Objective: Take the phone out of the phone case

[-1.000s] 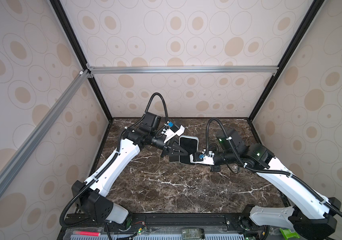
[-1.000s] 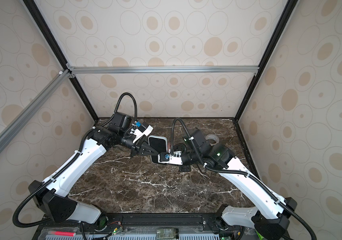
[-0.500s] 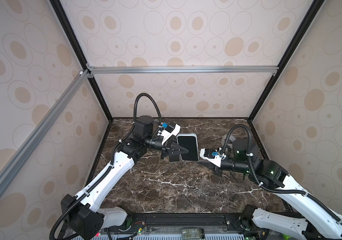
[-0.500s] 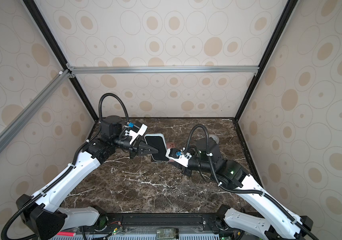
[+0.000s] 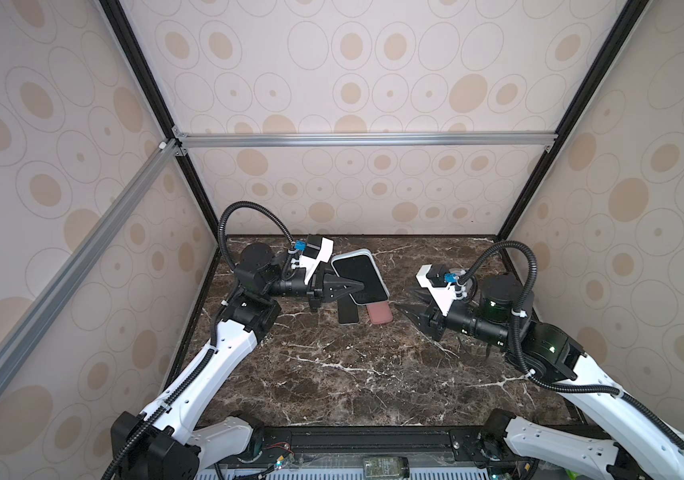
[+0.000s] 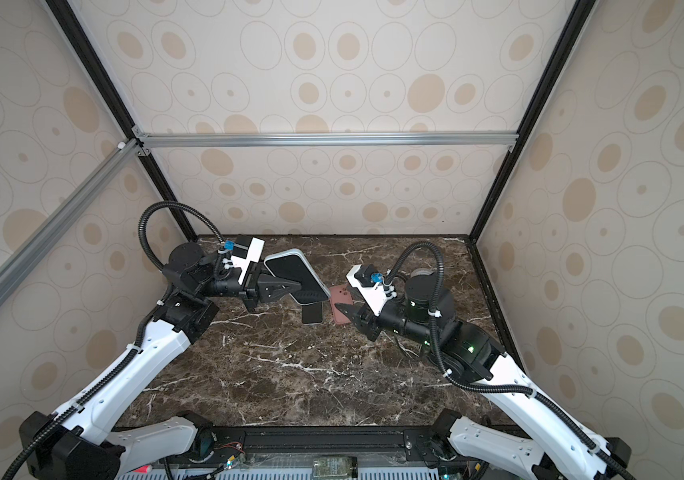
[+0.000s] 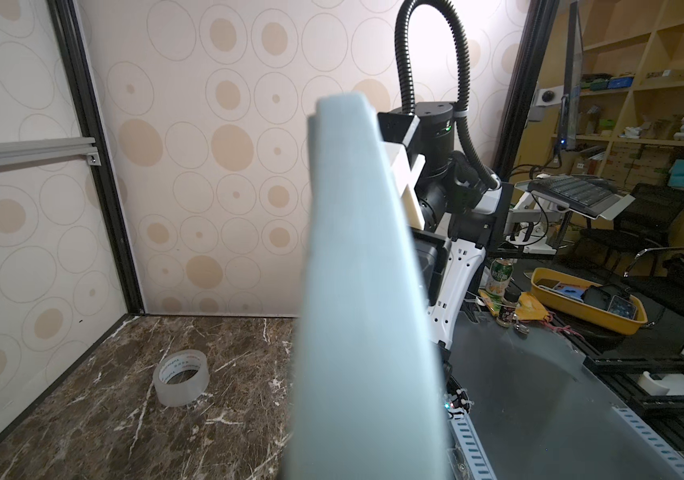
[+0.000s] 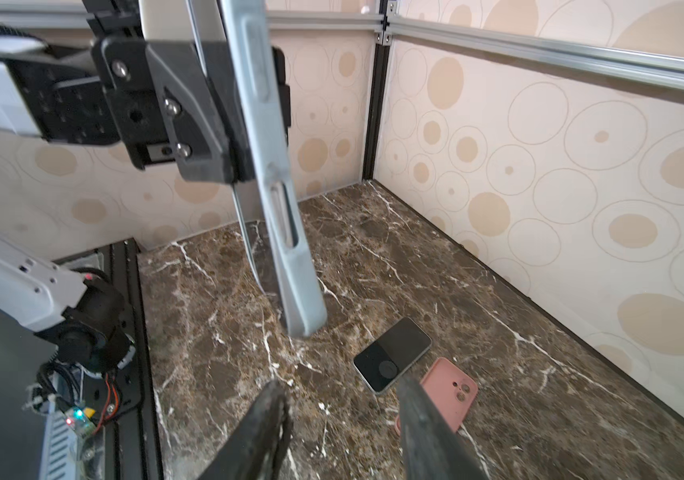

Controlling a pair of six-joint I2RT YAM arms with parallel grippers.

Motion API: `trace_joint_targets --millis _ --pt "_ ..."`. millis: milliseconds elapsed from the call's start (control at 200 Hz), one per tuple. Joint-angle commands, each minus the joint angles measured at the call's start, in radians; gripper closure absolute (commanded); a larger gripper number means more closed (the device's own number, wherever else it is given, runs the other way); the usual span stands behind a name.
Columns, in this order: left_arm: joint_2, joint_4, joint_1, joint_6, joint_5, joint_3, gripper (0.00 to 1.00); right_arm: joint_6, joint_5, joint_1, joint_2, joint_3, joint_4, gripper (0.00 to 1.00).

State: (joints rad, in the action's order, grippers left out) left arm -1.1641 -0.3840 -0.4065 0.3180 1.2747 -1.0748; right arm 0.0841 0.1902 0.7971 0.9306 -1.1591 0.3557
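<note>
Left hand (image 5: 359, 286) is clamped on the pale blue phone case (image 5: 357, 253) and holds it in the air above the table (image 5: 332, 374), near the back on the left. The phone (image 5: 352, 269) sits in that case, its dark screen framed by the light rim in both top views. The black fingers pinch it front and back.

Big change on the other side. A second ago the right hand (image 5: 406, 301) was pressed up against the case's lower corner, jaws nearly together. Now it has let go and pulled back to the right, well apart from the case. Its fingers (image 8: 267, 424) stand spread with nothing between them.

The left arm has swung too, carrying the case further left and back than it was a second ago.

From the right wrist view the case (image 8: 286, 232) hangs edge-on, tilted, its lower end clear of the marble. Whether the phone has lifted from it there, I cannot tell.

On the table below lie a spare phone (image 8: 392, 359), screen up, and just beside it a pink case (image 8: 452, 390). A tape roll (image 7: 181, 378) rests near the right wall.
</note>
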Motion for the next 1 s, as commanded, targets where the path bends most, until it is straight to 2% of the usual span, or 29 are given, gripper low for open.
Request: trace_joint_targets --millis 0,335,720,830,995 --pt "0.012 -0.118 0.002 0.067 0.010 -0.002 1.00 -0.055 0.051 0.005 0.027 -0.032 -0.071 0.57" --pt "0.014 -0.019 0.002 0.001 0.040 -0.013 1.00 0.008 0.127 0.005 0.077 -0.165 0.018 0.58" --pt "0.003 -0.007 -0.001 0.006 0.066 -0.017 1.00 0.030 0.164 0.005 0.137 -0.224 0.095 0.58" --pt "0.000 -0.001 -0.003 0.005 0.075 -0.019 1.00 0.037 0.148 0.005 0.160 -0.237 0.116 0.58" --pt "-0.003 0.002 -0.009 0.001 0.105 -0.020 1.00 0.034 0.051 0.005 0.166 -0.242 0.126 0.60"
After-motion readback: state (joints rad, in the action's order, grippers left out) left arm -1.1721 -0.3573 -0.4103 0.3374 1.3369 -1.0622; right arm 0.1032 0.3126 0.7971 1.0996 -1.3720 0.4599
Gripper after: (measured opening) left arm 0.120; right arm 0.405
